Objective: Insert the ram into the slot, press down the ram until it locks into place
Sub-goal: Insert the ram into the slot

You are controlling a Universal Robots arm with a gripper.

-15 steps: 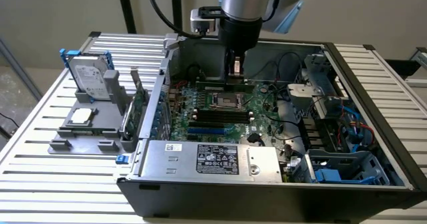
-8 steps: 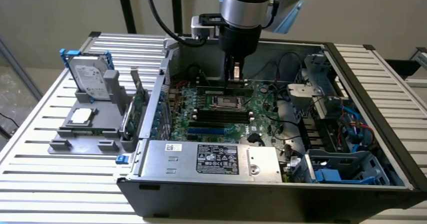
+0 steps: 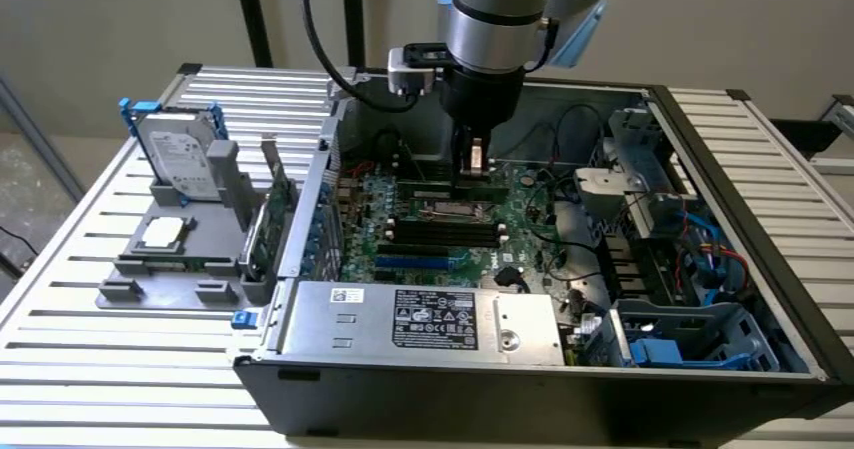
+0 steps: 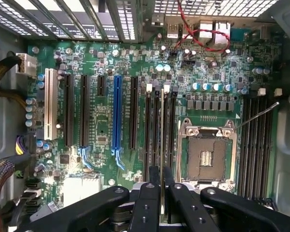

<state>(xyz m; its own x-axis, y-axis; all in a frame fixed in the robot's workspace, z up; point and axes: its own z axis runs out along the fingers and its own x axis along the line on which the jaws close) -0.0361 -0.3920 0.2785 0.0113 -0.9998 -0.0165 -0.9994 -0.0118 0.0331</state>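
**Slatted Metal Table, Open Case: Ram Gripped Above the Memory Sockets**

Pale walls stood behind a slatted metal table (image 3: 80,349). On it lay an open computer case (image 3: 534,399) with its green motherboard (image 3: 367,259) facing up. A silver power supply (image 3: 427,319) sat at the near end of the case. On the exterior view's left, outside the case, a hard drive (image 3: 180,159) stood upright in a grey holder.

The single arm reached straight down into the case, and its gripper (image 3: 474,164) hung low over the far part of the board.

In the wrist view the gripper (image 4: 162,182) had its 2 black fingers (image 4: 153,176) drawn together on the ram (image 4: 162,140). The ram showed edge-on as a thin pale line running away from the fingertips. The jaws were clamped on its near end, 1 finger on each flat face.

The ram lay lengthwise along a bank of parallel black memory sockets. This bank sat between the square silver processor socket (image 4: 206,154) and the long blue slot (image 4: 117,116). The ram lined up with the slot (image 4: 157,125) there, whose white latch clips (image 4: 148,88) marked the far end.

Whether the ram's lower edge touched the slot or hung just above it could not be told. A 2nd bank of black sockets (image 4: 256,140) ran along the other side of the processor socket, and red wires (image 4: 203,38) looped near the board's rear ports.
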